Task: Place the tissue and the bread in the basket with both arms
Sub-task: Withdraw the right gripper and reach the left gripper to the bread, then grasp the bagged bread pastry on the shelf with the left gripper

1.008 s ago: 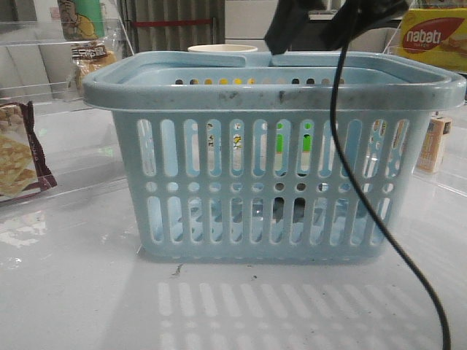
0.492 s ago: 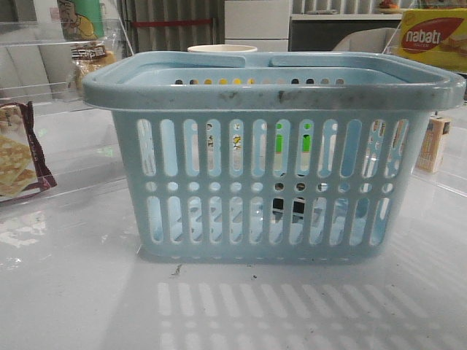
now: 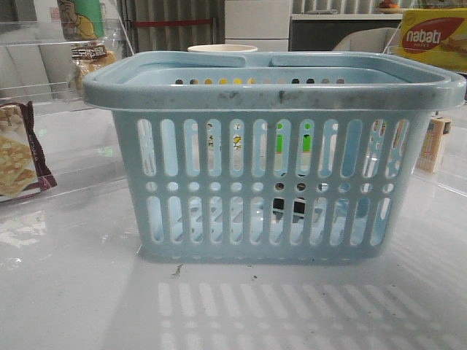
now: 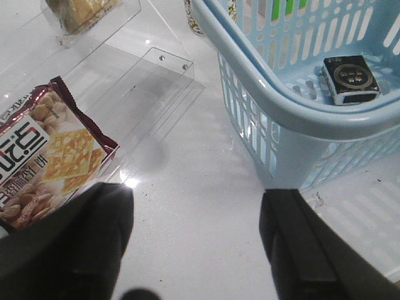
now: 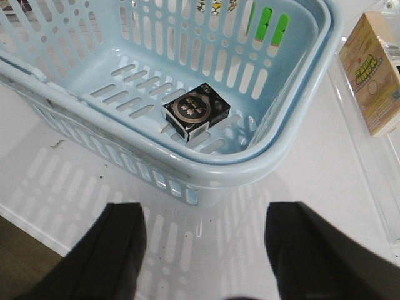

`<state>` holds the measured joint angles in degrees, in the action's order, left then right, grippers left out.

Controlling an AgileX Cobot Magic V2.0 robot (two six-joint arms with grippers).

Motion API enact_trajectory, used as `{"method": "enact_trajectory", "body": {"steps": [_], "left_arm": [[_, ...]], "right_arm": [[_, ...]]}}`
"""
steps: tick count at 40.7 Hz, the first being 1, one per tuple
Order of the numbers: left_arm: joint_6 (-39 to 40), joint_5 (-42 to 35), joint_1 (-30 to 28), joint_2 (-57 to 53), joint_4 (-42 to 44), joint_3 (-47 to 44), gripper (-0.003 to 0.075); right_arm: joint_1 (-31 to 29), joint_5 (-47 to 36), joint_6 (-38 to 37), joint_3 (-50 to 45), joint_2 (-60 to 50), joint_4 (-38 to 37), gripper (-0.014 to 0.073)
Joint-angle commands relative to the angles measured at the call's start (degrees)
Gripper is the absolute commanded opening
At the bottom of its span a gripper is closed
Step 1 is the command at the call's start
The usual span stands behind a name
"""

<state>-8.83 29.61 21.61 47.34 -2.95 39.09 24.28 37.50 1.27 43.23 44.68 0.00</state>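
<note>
On the white table (image 3: 73, 292), the light-blue basket (image 3: 273, 95) is sitting with the tissue (image 5: 196, 110), a small black pack, already lying on its floor and showing in the front view only as a dark patch behind the slots. The left gripper (image 4: 194, 244) is hovering with fingers spread and empty over bare table between the basket's corner and a maroon-edged cracker packet (image 4: 44, 156); the right gripper (image 5: 203, 250) is hanging released, holding nothing, just outside the basket's near rim. The bread (image 3: 91, 60) is waiting in its clear wrapper well behind the basket's left corner, inside a clear acrylic stand (image 4: 144, 87). For a clean pick, the left arm is probably best reaching past the crackers, closing gently across the loaf's width, then lifting clear of the rim before releasing.
</note>
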Motion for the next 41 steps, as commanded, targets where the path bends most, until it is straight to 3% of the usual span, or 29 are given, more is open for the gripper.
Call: {"method": "enact_trajectory", "body": {"steps": [1,5,28,41], "left_arm": [[1.1,-5.0,-1.3,4.0,-0.1,4.8,0.0566],[1.2,-4.9,-4.0,10.0,-0.1,9.1,0.0629],[1.2,-9.0,-12.4,48.6,-5.0,43.5,0.0621],[1.2,-12.1,-14.5,63.2,-8.8,59.2,0.0608]], "right_arm": [[-0.3,-3.9,0.0,1.7,-0.5,-0.6,0.0519],[-0.3,-3.9,0.0,1.7,-0.5,-0.6,0.0519],[-0.3,-3.9,0.0,1.7,-0.5,-0.6,0.0519],[-0.3,-3.9,0.0,1.7,-0.5,-0.6,0.0519]]}}
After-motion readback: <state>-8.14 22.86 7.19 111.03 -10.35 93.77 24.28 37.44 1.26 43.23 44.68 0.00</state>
